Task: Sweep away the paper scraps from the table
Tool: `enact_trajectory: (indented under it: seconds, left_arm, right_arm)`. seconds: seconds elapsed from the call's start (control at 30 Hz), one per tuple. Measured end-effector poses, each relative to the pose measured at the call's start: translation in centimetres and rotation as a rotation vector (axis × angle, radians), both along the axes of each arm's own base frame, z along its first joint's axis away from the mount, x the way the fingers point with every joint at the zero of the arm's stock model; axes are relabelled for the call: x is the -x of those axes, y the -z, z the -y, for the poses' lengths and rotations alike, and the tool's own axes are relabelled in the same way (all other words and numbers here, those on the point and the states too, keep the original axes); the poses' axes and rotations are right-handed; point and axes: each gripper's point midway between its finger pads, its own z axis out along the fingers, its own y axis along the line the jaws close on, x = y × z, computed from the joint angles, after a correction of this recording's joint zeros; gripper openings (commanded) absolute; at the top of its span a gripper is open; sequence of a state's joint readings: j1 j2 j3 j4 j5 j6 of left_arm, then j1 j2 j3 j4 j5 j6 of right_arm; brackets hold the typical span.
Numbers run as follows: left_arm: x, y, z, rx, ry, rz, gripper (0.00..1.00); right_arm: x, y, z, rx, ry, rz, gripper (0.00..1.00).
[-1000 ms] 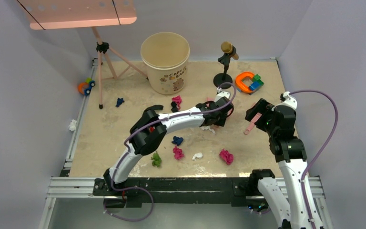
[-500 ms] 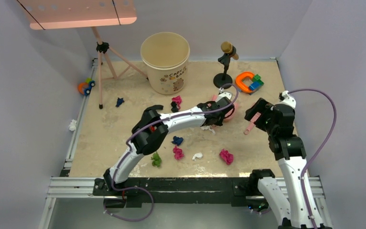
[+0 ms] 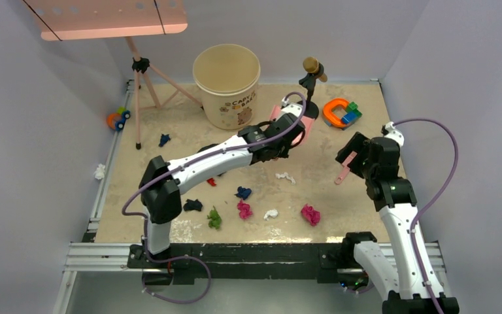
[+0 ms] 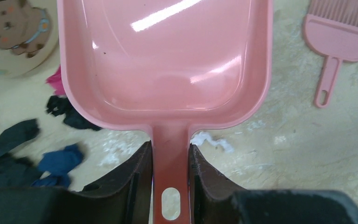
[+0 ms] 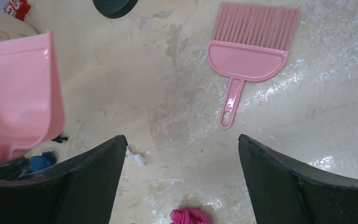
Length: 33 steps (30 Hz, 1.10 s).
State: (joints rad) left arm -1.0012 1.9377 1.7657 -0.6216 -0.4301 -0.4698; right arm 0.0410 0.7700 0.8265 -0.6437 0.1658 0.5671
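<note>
My left gripper is shut on the handle of a pink dustpan, held above the table near the bucket; its jaws clamp the handle on both sides. The dustpan looks empty. My right gripper is open and empty above a pink brush lying on the table. Paper scraps lie in front: white, blue, magenta, magenta, white, green, black, red, dark blue. One magenta scrap lies on the table in front of the brush.
A cream bucket stands at the back. A microphone stand and orange-blue-green toy blocks are at the back right. A tripod stands at the back left. A white scrap lies on the left frame.
My left arm has swung the dustpan away from the table's middle up toward the bucket, uncovering the scraps beneath it. My right gripper has stayed open over the brush.
</note>
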Motion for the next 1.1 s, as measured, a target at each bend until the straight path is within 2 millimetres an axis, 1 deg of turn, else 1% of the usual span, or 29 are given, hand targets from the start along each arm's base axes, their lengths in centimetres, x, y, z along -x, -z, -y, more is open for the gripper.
enact_trajectory:
  seconds: [0.07, 0.17, 0.23, 0.3, 0.4, 0.5, 0.63, 0.7, 0.8, 0.97, 1.1]
  left_arm:
    - [0.5, -1.0, -1.8, -0.029, -0.031, 0.004, 0.0]
    - [1.5, -1.9, -5.3, -0.089, -0.097, -0.003, 0.0]
    - [2.6, -2.2, -7.5, -0.116, -0.116, -0.01, 0.0]
    - [4.1, -2.7, -10.0, -0.123, -0.129, -0.018, 0.0]
    - [6.3, -4.3, -13.3, -0.079, -0.139, 0.0, 0.0]
    - [8.5, -6.9, -16.8, 0.023, -0.152, 0.046, 0.0]
    - [9.9, -10.1, -20.7, 0.142, -0.185, 0.119, 0.0]
    - [10.0, -10.9, -22.0, 0.162, -0.208, 0.145, 0.0]
    - [10.3, -11.3, -23.7, 0.147, -0.242, 0.164, 0.0]
    - [10.7, -9.8, -25.9, 0.056, -0.283, 0.159, 0.0]
    - [11.2, -9.2, -27.7, -0.008, -0.307, 0.16, 0.0]
  right_arm:
    - [0.0, 0.0, 0.0, -0.006, 0.004, 0.002, 0.93]
    - [-0.2, 0.0, -0.1, -0.021, 0.014, 0.004, 0.93]
    - [-0.4, 0.2, -0.1, -0.032, 0.023, -0.001, 0.93]
    - [-0.8, 0.7, -0.1, -0.044, 0.041, -0.019, 0.93]
    - [-1.3, 1.8, 0.0, -0.058, 0.073, -0.055, 0.93]
    - [-1.6, 3.2, 0.1, -0.072, 0.102, -0.083, 0.93]
    - [-1.8, 5.5, 0.5, -0.086, 0.156, -0.125, 0.94]
    - [-2.0, 6.4, 0.7, -0.081, 0.177, -0.141, 0.93]
    - [-2.8, 7.6, 1.0, -0.07, 0.196, -0.164, 0.92]
    - [-4.3, 10.0, 1.1, -0.057, 0.204, -0.215, 0.89]
    - [-4.9, 12.9, 1.2, -0.04, 0.212, -0.297, 0.87]
